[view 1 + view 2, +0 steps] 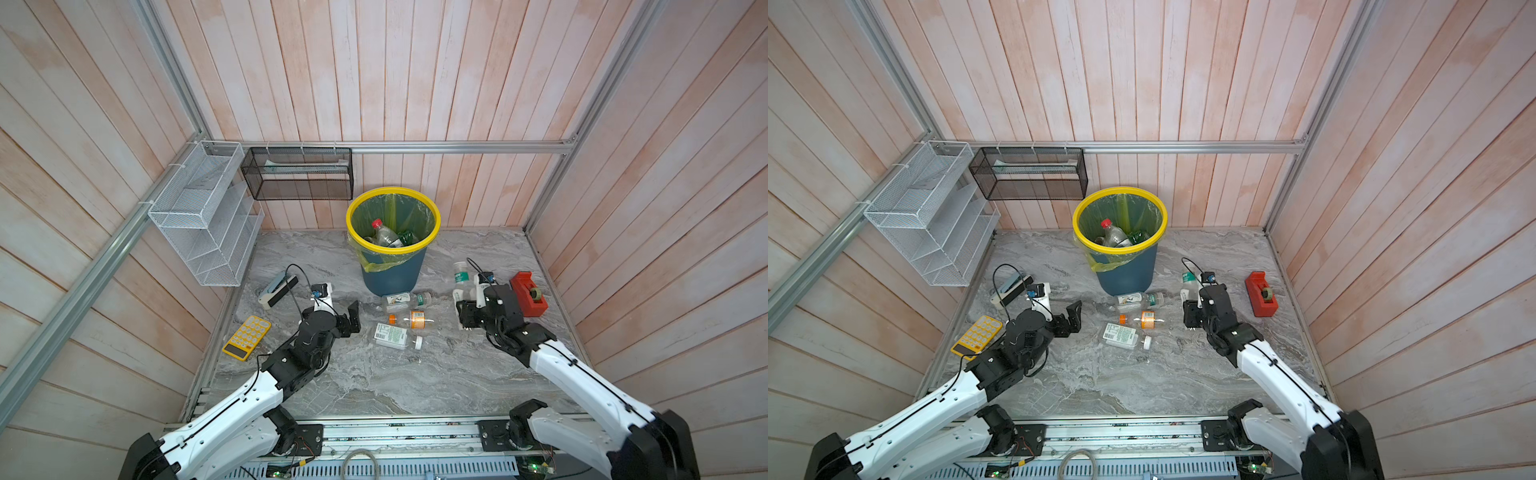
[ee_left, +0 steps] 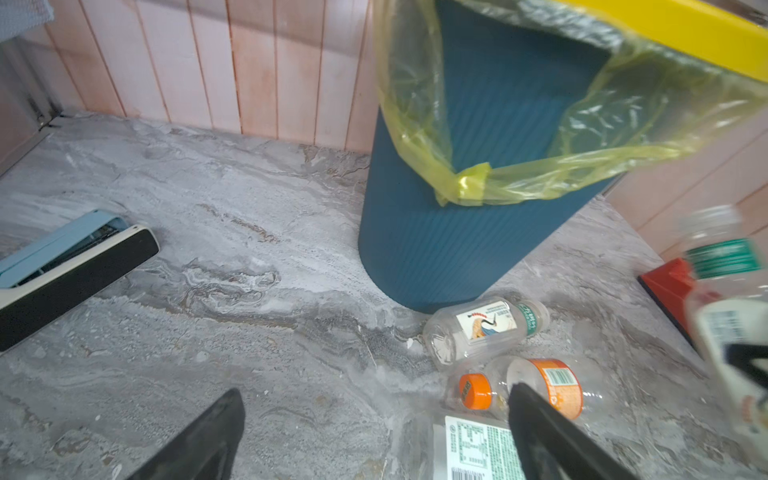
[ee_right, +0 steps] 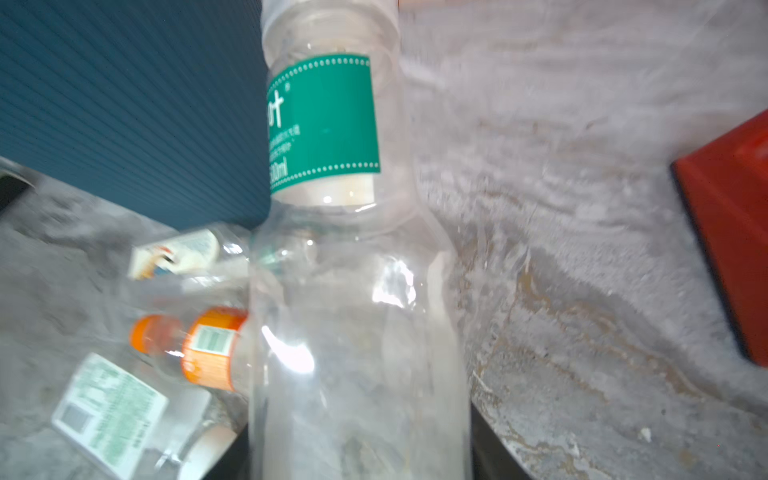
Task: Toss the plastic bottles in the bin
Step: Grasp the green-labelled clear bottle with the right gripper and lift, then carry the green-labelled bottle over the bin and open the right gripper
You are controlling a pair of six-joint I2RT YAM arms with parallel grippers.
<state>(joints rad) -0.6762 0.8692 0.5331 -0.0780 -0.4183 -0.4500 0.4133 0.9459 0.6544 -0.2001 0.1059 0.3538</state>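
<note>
The bin (image 1: pixel 390 276), dark teal with a yellow rim (image 1: pixel 392 190) and a yellow-green liner, stands at the back middle and holds several bottles, one red-capped (image 1: pixel 381 230). Three plastic bottles lie in front of it: a white bird label (image 1: pixel 405 300), an orange label and cap (image 1: pixel 415 320), and a flat one with a green-white label (image 1: pixel 392 336). My right gripper (image 1: pixel 465 309) (image 3: pixel 359 457) is shut on the base of a clear green-labelled bottle (image 1: pixel 460 275) (image 3: pixel 357 270), right of the bin. My left gripper (image 1: pixel 353 318) (image 2: pixel 376 399) stands open and empty, left of the lying bottles.
A red tape dispenser (image 1: pixel 528 293) sits just right of the right gripper. A yellow calculator (image 1: pixel 247 336) and a blue-and-black stapler-like tool (image 1: pixel 278 291) lie at the left. A white wire rack (image 1: pixel 203 216) and a black mesh basket (image 1: pixel 299 172) hang on the walls.
</note>
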